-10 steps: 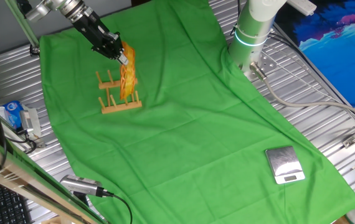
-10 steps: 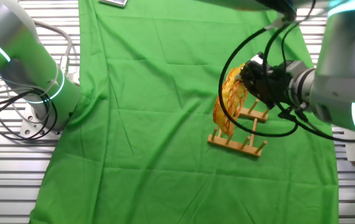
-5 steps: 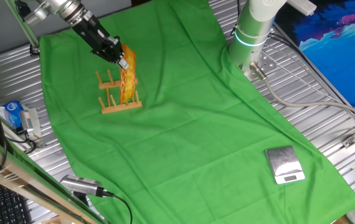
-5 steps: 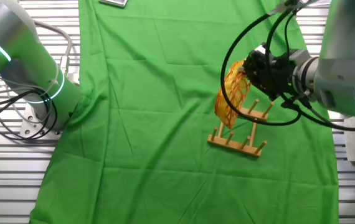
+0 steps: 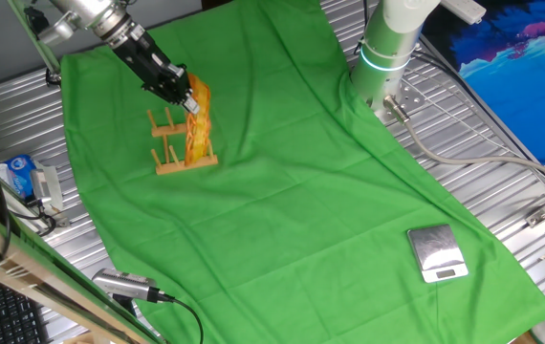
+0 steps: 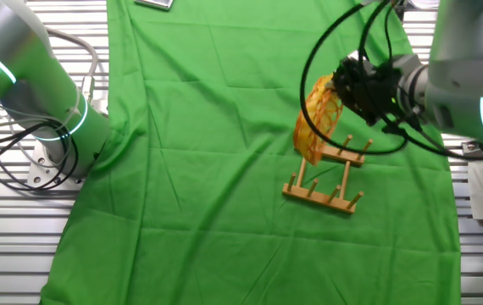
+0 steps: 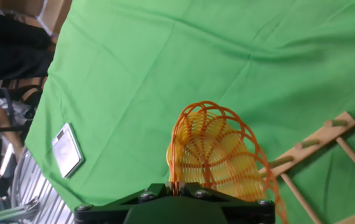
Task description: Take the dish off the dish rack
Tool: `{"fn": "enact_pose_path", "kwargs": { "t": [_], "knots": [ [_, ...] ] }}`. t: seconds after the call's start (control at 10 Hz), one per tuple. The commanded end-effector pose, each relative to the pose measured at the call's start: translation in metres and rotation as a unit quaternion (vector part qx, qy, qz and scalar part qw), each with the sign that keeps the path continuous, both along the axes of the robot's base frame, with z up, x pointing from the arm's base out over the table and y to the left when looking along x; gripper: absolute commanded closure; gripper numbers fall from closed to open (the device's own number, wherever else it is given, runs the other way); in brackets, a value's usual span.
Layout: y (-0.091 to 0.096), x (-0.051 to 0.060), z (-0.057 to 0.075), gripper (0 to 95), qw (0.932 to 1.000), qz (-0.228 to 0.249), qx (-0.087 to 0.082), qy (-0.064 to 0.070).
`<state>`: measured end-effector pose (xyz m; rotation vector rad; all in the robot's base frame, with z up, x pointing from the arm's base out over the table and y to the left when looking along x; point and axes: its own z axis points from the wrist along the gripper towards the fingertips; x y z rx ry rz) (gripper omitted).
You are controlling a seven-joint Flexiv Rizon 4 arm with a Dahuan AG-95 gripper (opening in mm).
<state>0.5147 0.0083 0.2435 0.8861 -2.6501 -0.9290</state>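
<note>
**Dish held on edge at rack**

Hand (image 5: 185,91): closed on dish rim. Dish (image 5: 198,122): on edge, upper left of one fixed view, lower part among rack (image 5: 179,151) pegs. Scale (image 5: 437,253): lower right, on green tabletop cloth (image 5: 292,191).

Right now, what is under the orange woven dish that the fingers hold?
Under the dish stands the wooden dish rack on the green cloth. The dish's lower edge covers part of the pegs, so whether it touches the rack cannot be seen.
</note>
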Motion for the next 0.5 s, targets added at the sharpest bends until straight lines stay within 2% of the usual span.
{"fn": "enact_pose_path", "kwargs": {
  "t": [0.1, 0.5],
  "knots": [
    [0.0059, -0.0001, 0.0019, 95.0, 1.0000, 0.001, -0.005, 0.000],
    [0.0077, 0.0000, 0.0027, 95.0, 0.9999, 0.005, -0.009, -0.003]
  ]
}}
